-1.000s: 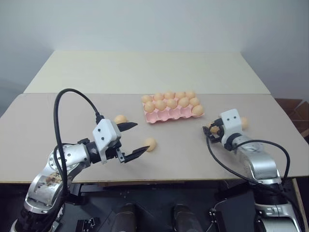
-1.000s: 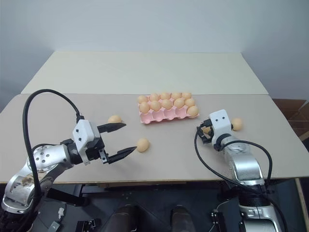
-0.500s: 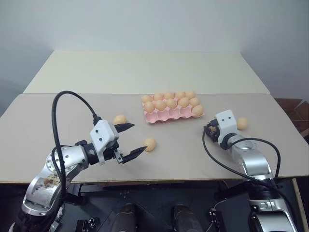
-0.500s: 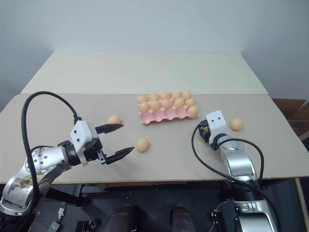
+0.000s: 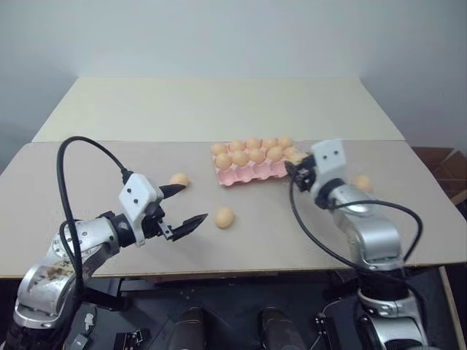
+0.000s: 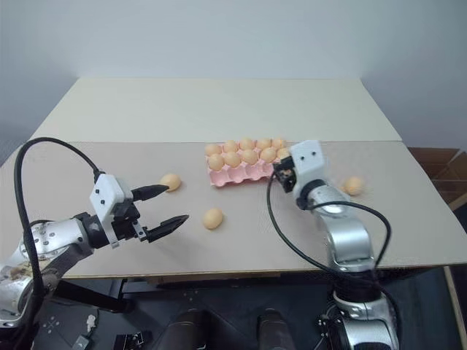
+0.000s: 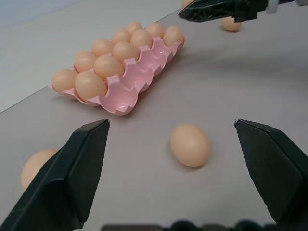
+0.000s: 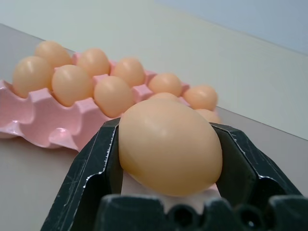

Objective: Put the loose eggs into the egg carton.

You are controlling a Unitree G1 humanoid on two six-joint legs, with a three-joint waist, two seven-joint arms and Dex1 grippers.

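Both arms are chunky brushed-silver metal with black joints. Each wrist has a white boxy block with two small dark dots on it. The left gripper (image 5: 188,205) and right gripper (image 8: 166,159) both have matte black, wedge-shaped fingers, a bit scuffed. A thick black cable loops off each arm.

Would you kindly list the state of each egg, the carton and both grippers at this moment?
egg carton: on the table, back two rows filled, front row of cups empty except the right-end one.
held egg: clamped in the right gripper, near the carton's right end.
three loose eggs: lying on the table.
left gripper: open, holding nothing.
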